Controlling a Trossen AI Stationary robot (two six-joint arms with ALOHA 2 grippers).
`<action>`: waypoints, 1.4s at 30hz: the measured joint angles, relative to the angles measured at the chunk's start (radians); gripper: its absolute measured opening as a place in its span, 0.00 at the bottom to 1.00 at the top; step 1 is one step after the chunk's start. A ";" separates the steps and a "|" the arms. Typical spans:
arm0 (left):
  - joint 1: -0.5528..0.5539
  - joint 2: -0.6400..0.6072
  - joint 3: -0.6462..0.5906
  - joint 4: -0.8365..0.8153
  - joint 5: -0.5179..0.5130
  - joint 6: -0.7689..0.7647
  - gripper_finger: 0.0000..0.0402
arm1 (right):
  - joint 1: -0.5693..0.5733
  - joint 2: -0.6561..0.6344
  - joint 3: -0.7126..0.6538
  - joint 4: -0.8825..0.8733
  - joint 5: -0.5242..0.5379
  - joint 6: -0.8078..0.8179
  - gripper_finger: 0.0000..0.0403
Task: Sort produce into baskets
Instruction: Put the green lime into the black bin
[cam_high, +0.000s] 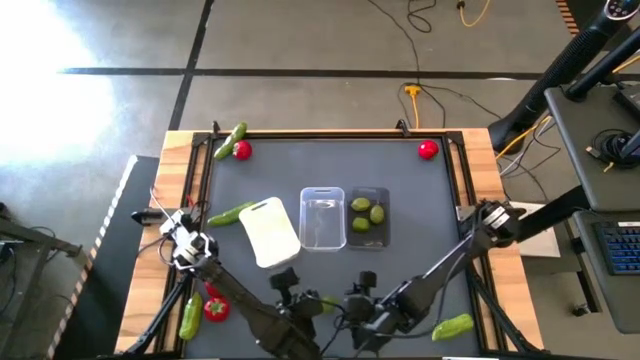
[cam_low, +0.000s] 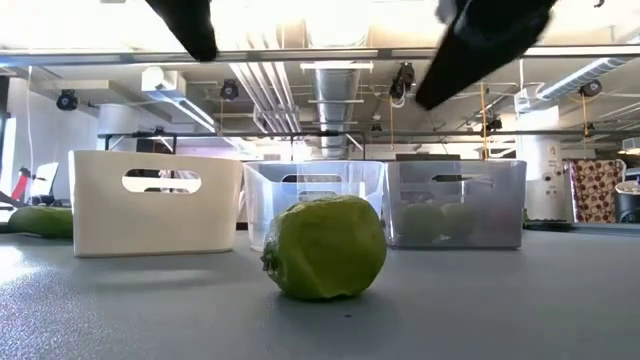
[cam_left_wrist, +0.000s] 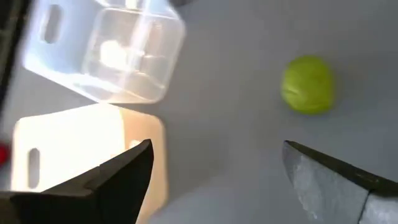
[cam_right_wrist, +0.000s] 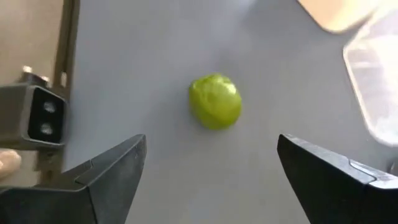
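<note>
baskets: three in a row mid-table, white basket (cam_high: 269, 232) left; clear basket (cam_high: 322, 217) middle; grey basket (cam_high: 369, 216) right, three limes (cam_high: 368, 209) inside | loose lime (cam_high: 326, 303) near of them, between both grippers

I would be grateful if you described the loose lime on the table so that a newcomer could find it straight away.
Start from the row of three baskets mid-table: white basket, clear basket, dark grey basket. Come towards the near edge, where the open left gripper and right gripper meet; the lime lies on the mat between them. Unlike the three limes in the grey basket, it sits alone in no basket.
</note>
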 joint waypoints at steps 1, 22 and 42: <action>-0.011 -0.007 -0.011 0.006 0.009 -0.010 0.82 | -0.012 0.005 0.000 0.018 -0.008 -0.028 0.88; -0.213 -0.496 -0.664 0.233 0.037 -0.676 0.79 | -0.153 0.171 -0.001 0.238 -0.241 -0.297 0.75; -0.129 -0.946 -1.051 0.595 -0.152 -0.532 0.79 | -0.160 -0.200 -0.005 -0.050 -0.072 -0.182 0.36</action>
